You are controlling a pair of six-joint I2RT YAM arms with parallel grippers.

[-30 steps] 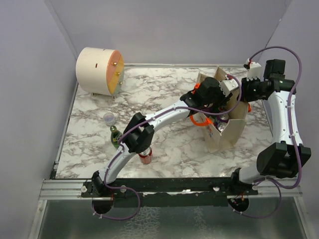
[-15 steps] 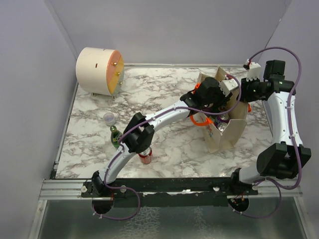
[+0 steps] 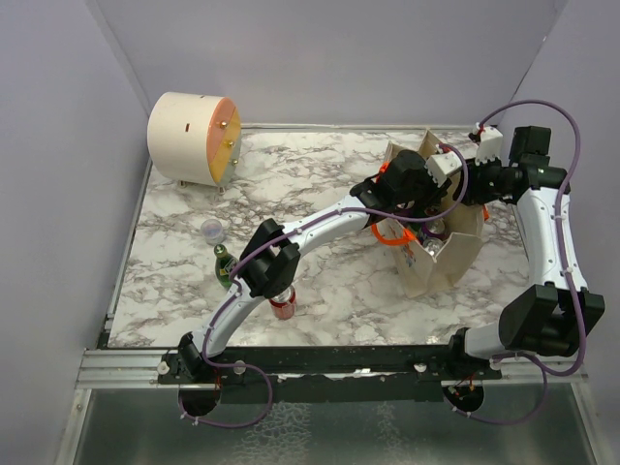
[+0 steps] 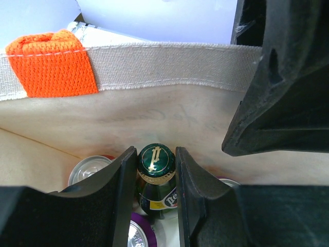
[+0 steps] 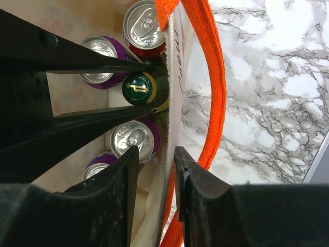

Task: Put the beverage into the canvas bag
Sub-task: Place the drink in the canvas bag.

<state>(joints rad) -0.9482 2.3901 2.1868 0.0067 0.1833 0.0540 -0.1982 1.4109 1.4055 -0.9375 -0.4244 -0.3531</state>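
Canvas bag released by right gripper; left gripper clasps bottle.

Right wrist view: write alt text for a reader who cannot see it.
Inside the canvas bag, the left pincer grips a green bottle upright among several cans. In the foreground the open right pincer straddles the bag's rim, and an orange handle loops outside over the marble table.

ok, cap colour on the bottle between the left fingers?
Bottle cap: dark green, gold emblem; best in left wrist view.
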